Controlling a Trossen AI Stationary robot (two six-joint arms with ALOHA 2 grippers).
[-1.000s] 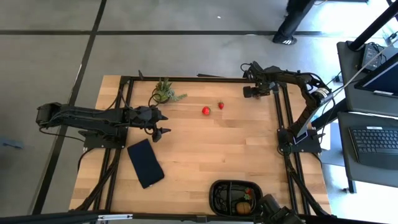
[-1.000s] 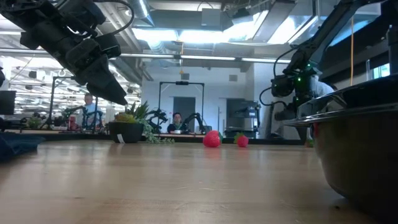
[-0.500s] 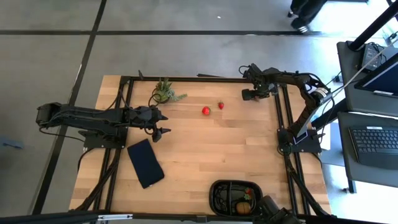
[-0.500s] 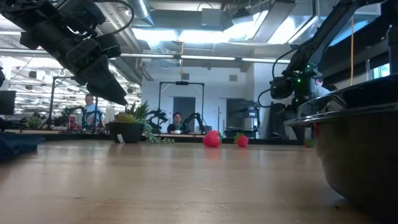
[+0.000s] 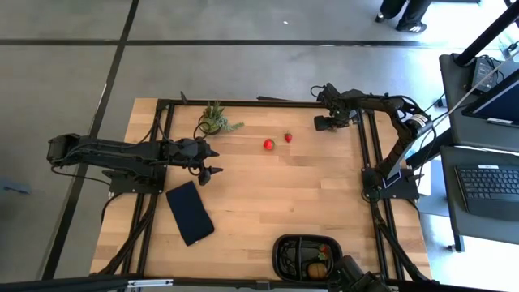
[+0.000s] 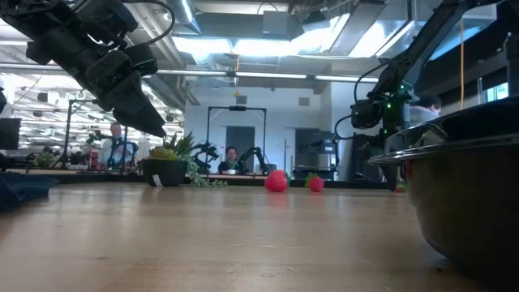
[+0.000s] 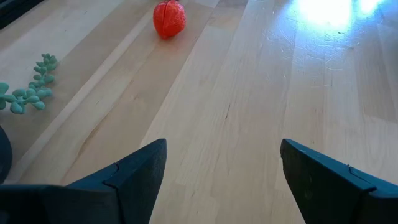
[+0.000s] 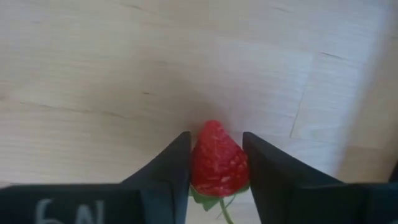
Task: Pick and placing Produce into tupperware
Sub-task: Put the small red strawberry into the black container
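My right gripper [image 8: 216,163] is up at the far right corner of the table [image 5: 268,203], and through its wrist camera I see a red strawberry [image 8: 217,160] sitting between its 2 fingers [image 8: 168,168] — both pads press against the fruit's sides, so the gripper is closed on it, narrow but not fully shut. The berry's green leaves poke out toward the wrist. From above the gripper [image 5: 324,123] hides the fruit.

My left gripper [image 5: 212,162] hangs over the left half of the table with its fingers [image 7: 140,171] spread wide and nothing between them; only bare wood lies under the gap.

Ahead of the left gripper, well apart from it, lies a larger strawberry [image 5: 268,144], which its wrist camera also picks up [image 7: 169,18]. Just beyond that one, toward my right gripper, sits a smaller strawberry [image 5: 288,138]. At table height the 2 show side by side [image 6: 276,181] [image 6: 316,184], near each other but not touching.

The tupperware [image 5: 285,253] is at the near edge, well away from both grippers — a black tray with a brown oval fruit [image 5: 317,270] and a red piece [image 5: 324,250] already in its compartments; I cannot tell which compartment holds which.

A potted plant [image 5: 215,119] stands just beyond the left gripper at the far edge, and a dark slab [image 5: 190,212] lies flat on the near side of that gripper.
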